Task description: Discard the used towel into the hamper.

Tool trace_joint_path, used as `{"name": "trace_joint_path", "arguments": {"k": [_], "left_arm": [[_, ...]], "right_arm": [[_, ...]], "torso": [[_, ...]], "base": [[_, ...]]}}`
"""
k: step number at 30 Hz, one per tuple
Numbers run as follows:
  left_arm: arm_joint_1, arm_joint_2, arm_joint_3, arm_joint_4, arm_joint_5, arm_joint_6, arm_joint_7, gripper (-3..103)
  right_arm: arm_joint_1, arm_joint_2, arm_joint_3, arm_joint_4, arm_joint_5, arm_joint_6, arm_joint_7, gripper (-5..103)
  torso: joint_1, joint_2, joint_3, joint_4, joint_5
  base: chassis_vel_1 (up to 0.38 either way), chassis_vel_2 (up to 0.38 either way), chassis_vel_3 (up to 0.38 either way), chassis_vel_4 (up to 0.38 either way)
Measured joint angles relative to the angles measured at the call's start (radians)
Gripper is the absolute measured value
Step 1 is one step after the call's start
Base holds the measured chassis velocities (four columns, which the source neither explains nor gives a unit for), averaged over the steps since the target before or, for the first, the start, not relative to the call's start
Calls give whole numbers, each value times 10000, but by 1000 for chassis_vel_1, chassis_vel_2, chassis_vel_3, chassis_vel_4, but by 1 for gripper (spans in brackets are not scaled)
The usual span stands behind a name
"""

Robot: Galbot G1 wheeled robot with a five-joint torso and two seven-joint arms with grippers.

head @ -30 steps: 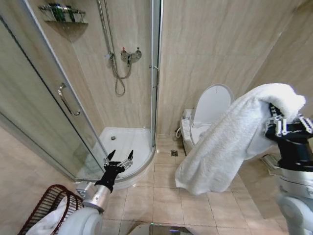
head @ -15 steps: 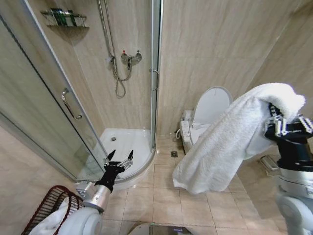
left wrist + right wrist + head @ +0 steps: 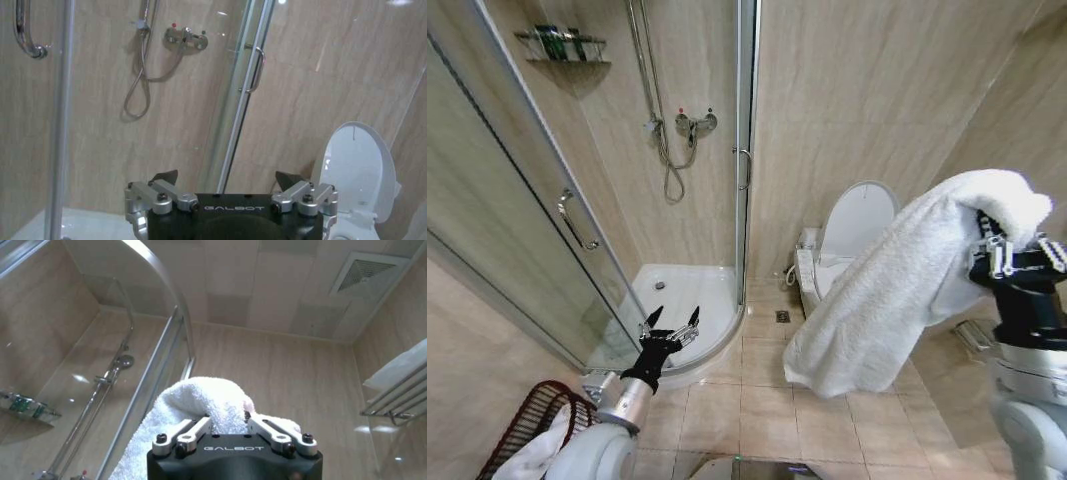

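Hamper at near left, shower behind it, toilet to the right.

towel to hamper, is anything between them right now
Yes. The right gripper holds the towel high on the robot's right; the hamper sits on the floor at its lower left. The left arm, its open left gripper raised, lies between them, and the hamper already holds white cloth.

Soft and shiny things
My metal fingers pinch a fluffy cloth towel; the hamper is wicker, walls glossy.
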Motion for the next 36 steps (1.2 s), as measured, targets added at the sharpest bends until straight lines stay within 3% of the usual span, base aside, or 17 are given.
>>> {"name": "trace_joint_path", "arguments": {"k": [36], "left_arm": [[0,0,0,0,0,0,0,99]], "right_arm": [[28,26,-199,0,-104,-53,14,12]], "torso": [[927,2013,1090,0,0]], "base": [[0,0,0,0]]}}
